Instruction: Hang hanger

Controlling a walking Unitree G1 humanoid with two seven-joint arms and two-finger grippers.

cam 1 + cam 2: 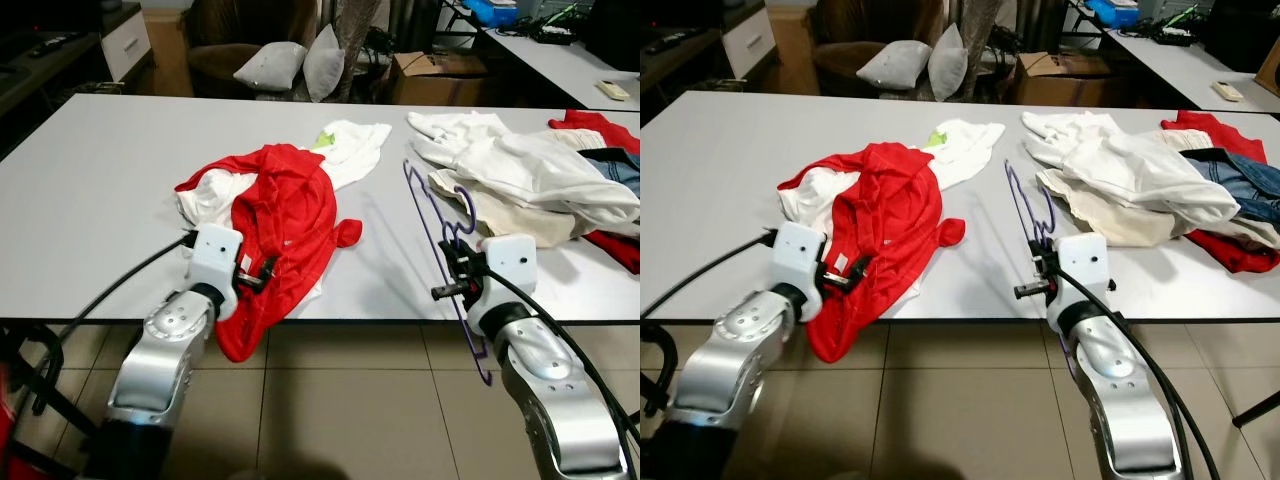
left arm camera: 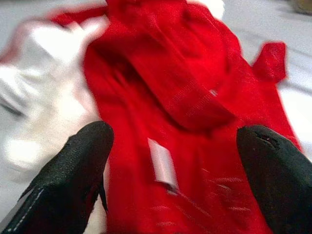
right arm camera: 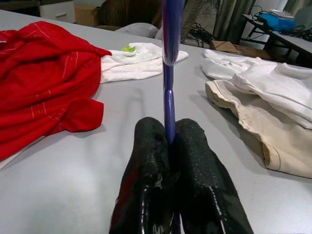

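Right gripper (image 3: 169, 139) is clamped on the purple hanger (image 1: 432, 222), whose thin bar runs between the closed fingers, at the tabletop's (image 1: 100, 180) near edge. Left gripper (image 2: 175, 161) is spread apart over the red shirt (image 1: 285, 215) at the same edge.

Even, soft indoor light falls across the grey table (image 1: 90, 200), which carries a faint sheen and only pale shadows beneath the heaped clothes. Both head views are sharp. The left wrist view is smeared by motion blur, the red garment (image 2: 185, 97) ahead of the left gripper (image 2: 175, 165) soft. In the right wrist view, the right gripper (image 3: 170, 146) is crisp, the background hazier.
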